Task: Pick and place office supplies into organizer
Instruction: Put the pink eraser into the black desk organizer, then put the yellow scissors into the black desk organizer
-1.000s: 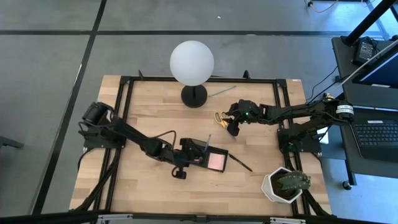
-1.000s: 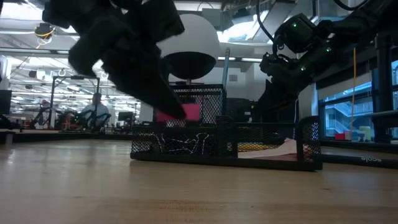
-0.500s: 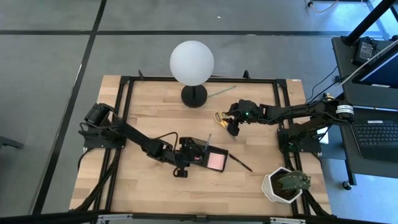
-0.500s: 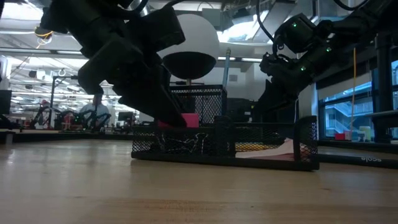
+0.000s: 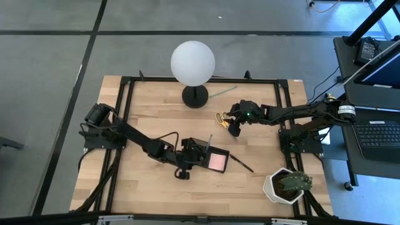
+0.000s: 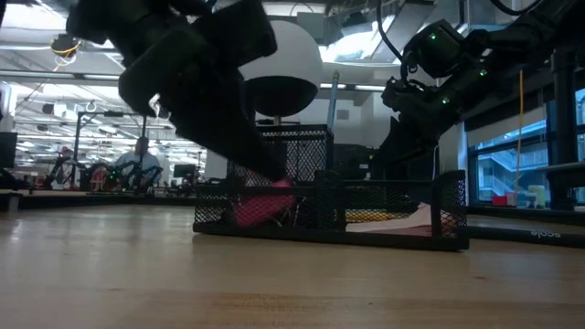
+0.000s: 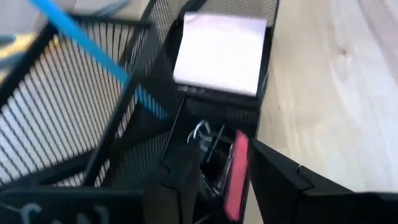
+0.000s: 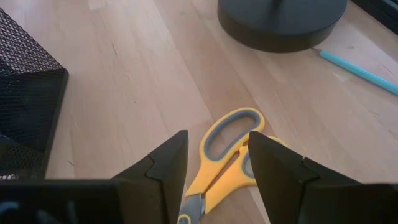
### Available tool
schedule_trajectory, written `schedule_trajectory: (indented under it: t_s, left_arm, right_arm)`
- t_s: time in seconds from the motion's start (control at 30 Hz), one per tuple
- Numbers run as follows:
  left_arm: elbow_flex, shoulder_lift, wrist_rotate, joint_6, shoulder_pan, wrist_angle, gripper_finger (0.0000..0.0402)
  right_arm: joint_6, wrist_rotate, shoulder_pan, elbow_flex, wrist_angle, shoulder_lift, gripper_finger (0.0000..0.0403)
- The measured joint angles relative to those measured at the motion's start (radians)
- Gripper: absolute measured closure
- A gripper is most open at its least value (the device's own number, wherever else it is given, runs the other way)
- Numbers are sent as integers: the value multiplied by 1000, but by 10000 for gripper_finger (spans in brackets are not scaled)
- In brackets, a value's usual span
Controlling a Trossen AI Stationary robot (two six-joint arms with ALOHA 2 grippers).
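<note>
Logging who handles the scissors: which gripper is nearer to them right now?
Right. The right gripper hangs open directly over the yellow-handled scissors, while the left gripper is across the table at the organizer, releasing a pink item.

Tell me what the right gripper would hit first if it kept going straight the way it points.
The yellow-handled scissors: the open right gripper has a finger on either side of their handle loops. Height above them is unclear; past them comes bare table.
</note>
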Motion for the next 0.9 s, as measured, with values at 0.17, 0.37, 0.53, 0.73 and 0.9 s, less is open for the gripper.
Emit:
schedule_trajectory:
  t_s: [0.17,0.37,0.53,0.73,0.9]
  left_arm:
    - [45,0,2,63,0,-60,265]
    - [141,-19,13,102,-14,-182,263]
    - [206,-100,29,104,-43,-318,268]
    - [218,-258,-37,104,-54,-427,275]
    - [211,-347,-160,115,-26,-547,279]
  right_arm:
    - [0,0,0,0,-1,0,232]
    - [0,0,0,0,-4,0,232]
    - [0,0,0,0,-20,0,232]
    - [47,-3,0,0,-34,0,232]
    - [127,-9,1,0,-51,0,232]
